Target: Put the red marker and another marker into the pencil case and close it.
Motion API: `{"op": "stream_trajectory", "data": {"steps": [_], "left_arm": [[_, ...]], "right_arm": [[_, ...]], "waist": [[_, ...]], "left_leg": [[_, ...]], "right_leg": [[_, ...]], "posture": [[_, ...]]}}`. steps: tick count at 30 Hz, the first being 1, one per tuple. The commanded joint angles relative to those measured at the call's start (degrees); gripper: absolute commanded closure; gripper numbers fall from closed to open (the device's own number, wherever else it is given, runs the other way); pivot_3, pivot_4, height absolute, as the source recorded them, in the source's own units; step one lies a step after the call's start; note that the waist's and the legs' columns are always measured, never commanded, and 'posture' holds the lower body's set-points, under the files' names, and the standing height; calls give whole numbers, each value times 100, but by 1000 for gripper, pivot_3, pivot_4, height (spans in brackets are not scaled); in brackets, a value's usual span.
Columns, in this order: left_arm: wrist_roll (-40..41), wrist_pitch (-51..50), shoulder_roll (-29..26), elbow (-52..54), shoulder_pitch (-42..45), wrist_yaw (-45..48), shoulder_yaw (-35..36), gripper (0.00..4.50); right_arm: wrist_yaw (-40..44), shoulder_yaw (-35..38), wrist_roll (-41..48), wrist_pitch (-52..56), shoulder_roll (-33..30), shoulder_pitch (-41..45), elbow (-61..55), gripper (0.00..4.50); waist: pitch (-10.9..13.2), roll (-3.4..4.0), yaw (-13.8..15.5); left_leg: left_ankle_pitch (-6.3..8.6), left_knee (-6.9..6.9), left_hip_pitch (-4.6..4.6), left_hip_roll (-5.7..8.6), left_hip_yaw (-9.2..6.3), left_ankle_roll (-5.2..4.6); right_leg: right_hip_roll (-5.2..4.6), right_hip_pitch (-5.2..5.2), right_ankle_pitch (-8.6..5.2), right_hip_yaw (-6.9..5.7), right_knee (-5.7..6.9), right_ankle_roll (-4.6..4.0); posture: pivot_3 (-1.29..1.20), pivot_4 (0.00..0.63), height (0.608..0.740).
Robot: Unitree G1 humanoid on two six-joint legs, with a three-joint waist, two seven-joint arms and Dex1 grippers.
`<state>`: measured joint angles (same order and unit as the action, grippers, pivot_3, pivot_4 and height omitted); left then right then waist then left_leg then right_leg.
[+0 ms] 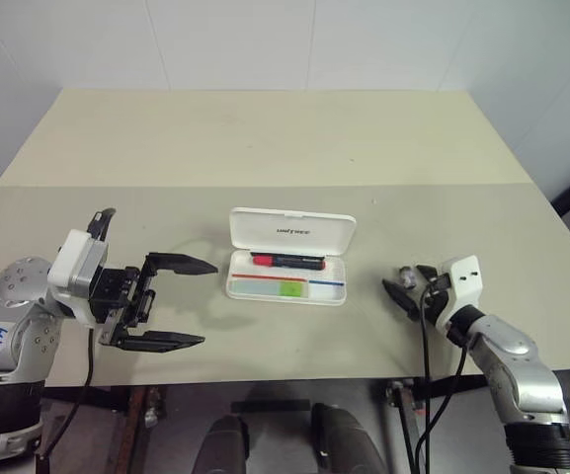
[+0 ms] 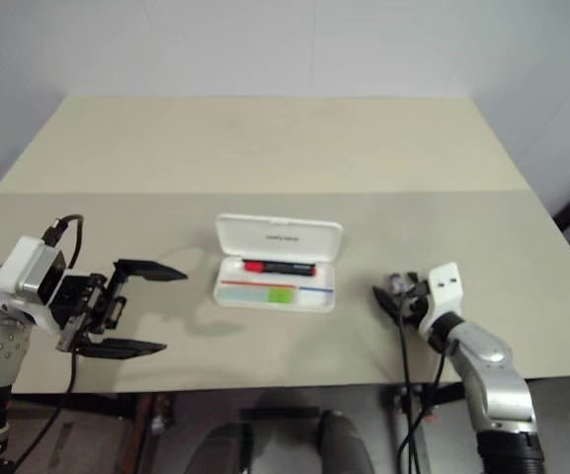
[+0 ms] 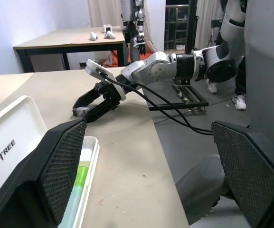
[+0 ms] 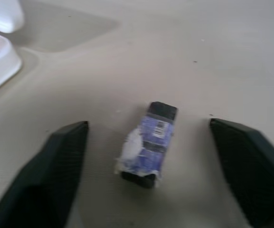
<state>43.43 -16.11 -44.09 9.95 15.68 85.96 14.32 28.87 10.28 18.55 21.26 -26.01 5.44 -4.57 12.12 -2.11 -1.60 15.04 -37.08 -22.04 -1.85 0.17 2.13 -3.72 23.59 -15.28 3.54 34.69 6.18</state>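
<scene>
Small blue-labelled block (image 4: 150, 142) lies on the beige table (image 1: 265, 138) between the right gripper's (image 1: 409, 287) spread fingers, untouched. Left gripper (image 1: 181, 302) is released, at 9 o'clock of the open pencil case (image 1: 289, 259), which holds the red marker (image 1: 286, 262) and the green highlighter (image 1: 290, 288).

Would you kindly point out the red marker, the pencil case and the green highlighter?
red marker (image 1: 286, 262): left eye view, black barrel.
pencil case (image 1: 292, 228): left eye view, open lid.
green highlighter (image 1: 290, 289): left eye view, lime cap.
</scene>
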Motion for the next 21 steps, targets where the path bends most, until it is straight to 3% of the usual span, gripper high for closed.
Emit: {"op": "stream_trajectory", "data": {"steps": [1,8,21], "left_arm": [[-5,109,-127,-29,165,211,-39,0],[34,169,-140,-118,254,223,-97,0],[-12,340,-133,-404,208,402,-131,0]], "right_arm": [[23,28,83,81,29,-221,-232,1670],[253,83,181,-83,-82,-339,-500,4123],[1688,-59,1232,397,-967,612,-1428,4125]], "waist": [[0,-1,-1],[0,-1,-21],[2,4,-15]], "left_leg": [[1,2,0,0,-1,1],[9,10,0,-4,-2,2],[8,4,0,-15,10,1]], "right_leg": [[0,0,0,-2,0,0],[4,5,-1,-7,4,-2],[8,6,-2,-7,-6,-4]], "posture": [[0,150,740],[0,150,740],[0,150,740]]}}
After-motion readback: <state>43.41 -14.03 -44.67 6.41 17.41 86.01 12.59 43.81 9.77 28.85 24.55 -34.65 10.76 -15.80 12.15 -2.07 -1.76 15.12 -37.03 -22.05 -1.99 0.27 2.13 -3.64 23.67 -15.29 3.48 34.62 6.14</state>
